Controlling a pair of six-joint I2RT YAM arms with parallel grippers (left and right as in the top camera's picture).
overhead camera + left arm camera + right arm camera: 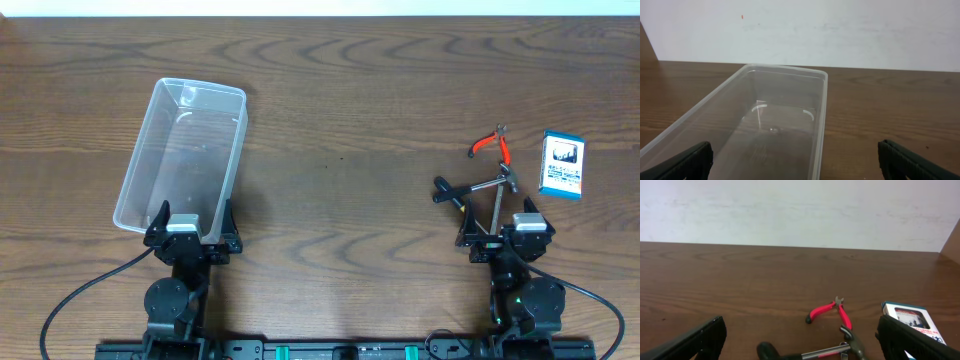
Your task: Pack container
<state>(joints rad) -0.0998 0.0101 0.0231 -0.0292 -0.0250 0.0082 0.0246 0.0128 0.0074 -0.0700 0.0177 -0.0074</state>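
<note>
Container (180,155) position first: you have the clear bin on the left part of the table (340,110), upright with its open side up. Its long axis runs away from the left hand (195,215), and its far end is angled a little to the right. That hand's fingers (687,162) stand wide apart, holding nothing, and they are over the bin's near right corner. From your left wrist view the near rim drops below the frame, so you cannot tell whether either finger touches the plastic.

On the right side, the right hand (503,225) is likewise spread wide, with nothing between its fingers (910,340). Just beyond it lies what looks like a small hammer (480,188) with a black grip and a metal head, though the overhead view is too small to be sure. Red-handled pliers (492,145) lie just past the hammer's head. A small blue-and-white box (562,165) sits flat to the right of both tools, near them but apart.
</note>
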